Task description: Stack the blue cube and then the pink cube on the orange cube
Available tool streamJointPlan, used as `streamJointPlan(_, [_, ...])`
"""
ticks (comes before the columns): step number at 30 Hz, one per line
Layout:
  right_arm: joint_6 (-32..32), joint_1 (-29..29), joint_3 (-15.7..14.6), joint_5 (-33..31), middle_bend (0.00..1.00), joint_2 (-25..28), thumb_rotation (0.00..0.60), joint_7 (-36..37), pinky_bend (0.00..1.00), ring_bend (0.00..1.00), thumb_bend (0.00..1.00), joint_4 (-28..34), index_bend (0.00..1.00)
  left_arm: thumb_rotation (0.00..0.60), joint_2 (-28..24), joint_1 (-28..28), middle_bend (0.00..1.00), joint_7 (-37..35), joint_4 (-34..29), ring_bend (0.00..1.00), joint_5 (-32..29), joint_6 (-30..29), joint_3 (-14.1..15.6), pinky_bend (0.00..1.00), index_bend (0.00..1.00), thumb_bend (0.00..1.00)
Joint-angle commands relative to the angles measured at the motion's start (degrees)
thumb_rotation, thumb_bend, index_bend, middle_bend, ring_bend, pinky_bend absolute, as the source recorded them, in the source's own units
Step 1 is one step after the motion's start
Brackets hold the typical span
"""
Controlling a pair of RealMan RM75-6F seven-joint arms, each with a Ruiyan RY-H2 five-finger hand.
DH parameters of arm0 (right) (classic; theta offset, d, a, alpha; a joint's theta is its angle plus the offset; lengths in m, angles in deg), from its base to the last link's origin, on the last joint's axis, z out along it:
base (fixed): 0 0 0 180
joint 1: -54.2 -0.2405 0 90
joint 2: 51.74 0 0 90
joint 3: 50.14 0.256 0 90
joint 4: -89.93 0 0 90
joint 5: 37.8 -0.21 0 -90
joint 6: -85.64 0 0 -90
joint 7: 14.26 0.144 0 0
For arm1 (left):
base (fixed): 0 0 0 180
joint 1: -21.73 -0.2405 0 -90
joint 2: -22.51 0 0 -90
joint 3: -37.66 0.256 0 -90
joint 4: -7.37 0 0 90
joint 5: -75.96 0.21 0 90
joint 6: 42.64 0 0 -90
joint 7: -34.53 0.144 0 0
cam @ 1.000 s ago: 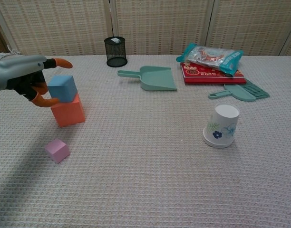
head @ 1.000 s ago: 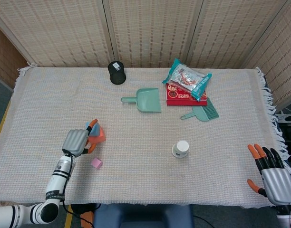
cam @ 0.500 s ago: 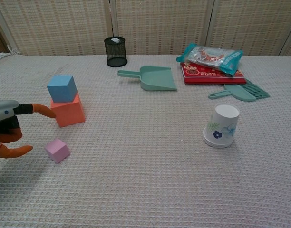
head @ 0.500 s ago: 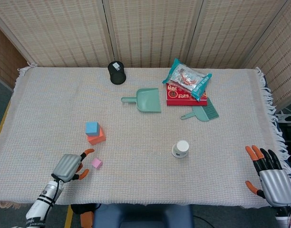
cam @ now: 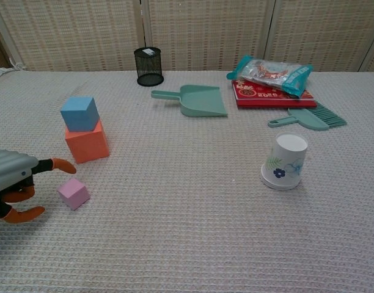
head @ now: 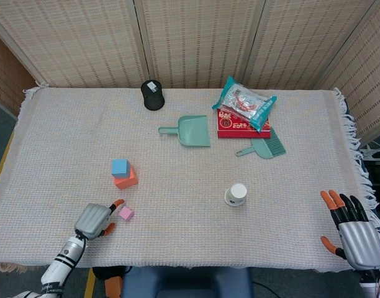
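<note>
The blue cube (head: 120, 166) (cam: 79, 113) sits on top of the orange cube (head: 126, 178) (cam: 87, 142) at the left of the table. The small pink cube (head: 126, 213) (cam: 73, 193) lies on the cloth in front of that stack. My left hand (head: 95, 220) (cam: 14, 184) is just left of the pink cube, fingers apart and empty, one fingertip reaching past the cube's far side. My right hand (head: 351, 228) rests open at the table's front right corner, far from the cubes.
A white paper cup (head: 236, 194) (cam: 285, 161) stands upside down right of centre. Further back are a green dustpan (head: 189, 131), a small brush (head: 264, 146), a red box with a snack bag (head: 243, 112) on it, and a black mesh cup (head: 153, 95).
My left hand let go of the blue cube on the orange cube, dropped back toward the front edge, then moved right to sit beside the pink cube. The right hand stayed put.
</note>
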Motion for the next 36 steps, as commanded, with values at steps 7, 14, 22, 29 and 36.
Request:
streamJointPlan(7, [0.3, -0.1, 0.1, -0.3, 0.00, 0.1, 0.600, -0.1, 0.00, 0.00, 0.11, 0.0, 0.00, 0.600, 3.7, -0.2, 1.00, -1.5, 4.3, 1.00, 5.9, -1.2, -0.2, 1.00, 0.19, 0.37])
streamJointPlan(14, [0.3, -0.1, 0.1, -0.4, 0.00, 0.2, 0.600, 0.0, 0.00, 0.00, 0.11, 0.1, 0.00, 0.600, 5.3, 0.3, 1.00, -1.4, 6.9, 1.00, 7.0, -0.4, -1.4, 1.00, 0.35, 0.36])
streamJointPlan(22, [0.2, -0.1, 0.1, -0.4, 0.00, 0.3, 0.600, 0.2, 0.00, 0.00, 0.11, 0.2, 0.00, 0.600, 6.0, -0.2, 1.00, -1.3, 8.1, 1.00, 7.9, -1.0, -2.2, 1.00, 0.52, 0.36])
streamJointPlan(29, [0.3, -0.1, 0.1, -0.3, 0.00, 0.4, 0.600, 0.2, 0.00, 0.00, 0.11, 0.2, 0.00, 0.600, 2.7, -1.1, 1.00, -1.7, 2.9, 1.00, 9.2, -3.6, -3.1, 1.00, 0.57, 0.36])
streamJointPlan(36, [0.4, -0.2, 0.0, -0.3, 0.00, 0.3, 0.600, 0.1, 0.00, 0.00, 0.11, 0.2, 0.00, 0.600, -7.0, -1.0, 1.00, 1.8, -11.3, 1.00, 3.9, -3.9, -7.4, 1.00, 0.58, 0.36])
